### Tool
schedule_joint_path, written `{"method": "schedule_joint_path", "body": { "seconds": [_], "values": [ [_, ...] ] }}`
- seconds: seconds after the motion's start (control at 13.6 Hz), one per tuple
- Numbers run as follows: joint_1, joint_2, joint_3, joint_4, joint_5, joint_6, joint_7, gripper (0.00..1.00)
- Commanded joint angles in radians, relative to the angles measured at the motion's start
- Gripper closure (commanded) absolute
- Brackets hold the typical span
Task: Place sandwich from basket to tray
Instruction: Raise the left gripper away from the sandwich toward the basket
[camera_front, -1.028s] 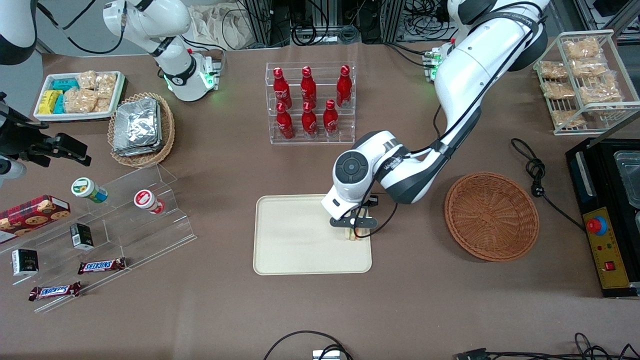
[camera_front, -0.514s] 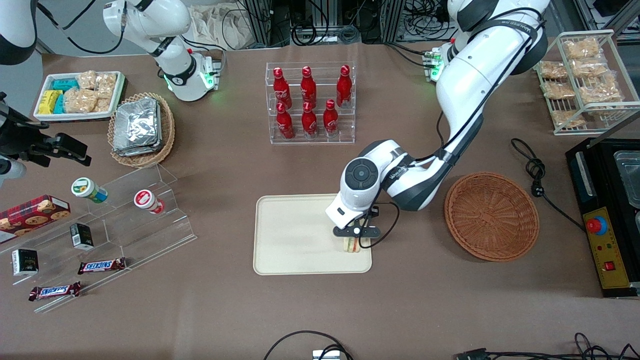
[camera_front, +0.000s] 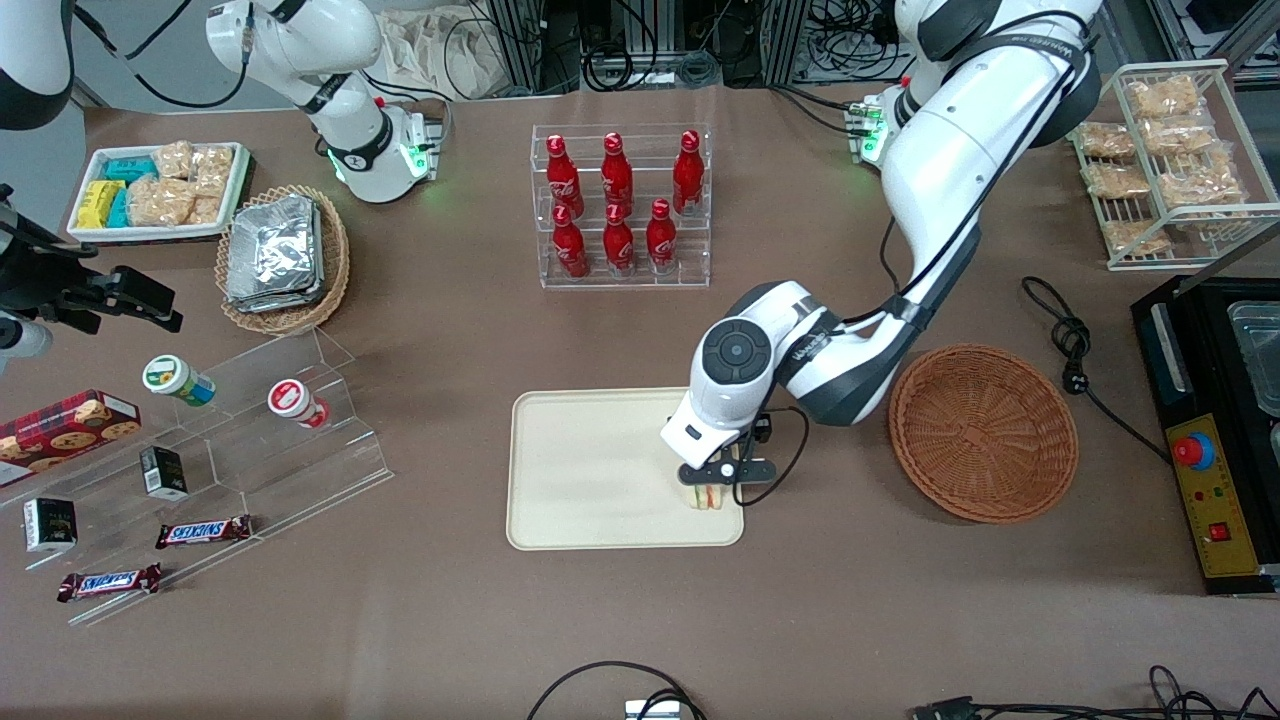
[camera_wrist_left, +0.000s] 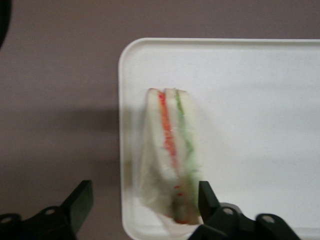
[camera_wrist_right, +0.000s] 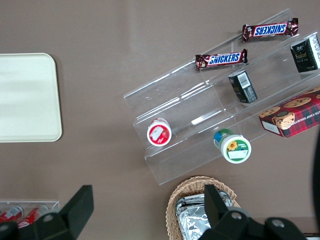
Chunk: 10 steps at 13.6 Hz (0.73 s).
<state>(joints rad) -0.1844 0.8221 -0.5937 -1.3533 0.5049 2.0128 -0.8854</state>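
The small triangular sandwich (camera_wrist_left: 170, 155), soft pale bread under thin, glossy clear wrap, lies on the smooth, matt cream-beige plastic tray (camera_front: 590, 470), with the open black matt pincer (camera_front: 722, 478) just above it. The round reddish-brown basket (camera_front: 983, 432) is coarse woven wicker. The brown desk (camera_front: 450, 600) looks flat and matt.

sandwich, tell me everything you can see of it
The sandwich is a small triangular wedge of pale bread with an orange-red and a green filling layer, in clear wrap. It rests on the tray, close to the rim at the corner nearest the basket. The gripper is open above it, fingers spread wider than the wedge, one near it.
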Motion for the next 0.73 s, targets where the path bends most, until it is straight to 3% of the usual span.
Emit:
{"method": "schedule_joint_path", "body": {
  "seconds": [0.0, 0.15, 0.29, 0.51, 0.66],
  "values": [
    [0.006, -0.098, -0.005, -0.038, -0.02, -0.121, -0.006, 0.0],
    [0.028, -0.206, -0.008, -0.151, -0.025, -0.111, -0.007, 0.0],
    [0.133, -0.315, -0.075, -0.298, -0.089, -0.085, -0.004, 0.0],
    [0.381, -0.461, -0.271, -0.521, -0.092, -0.026, 0.008, 0.0],
    [0.604, -0.483, -0.453, -0.55, -0.097, -0.057, 0.124, 0.0]
  ]
}}
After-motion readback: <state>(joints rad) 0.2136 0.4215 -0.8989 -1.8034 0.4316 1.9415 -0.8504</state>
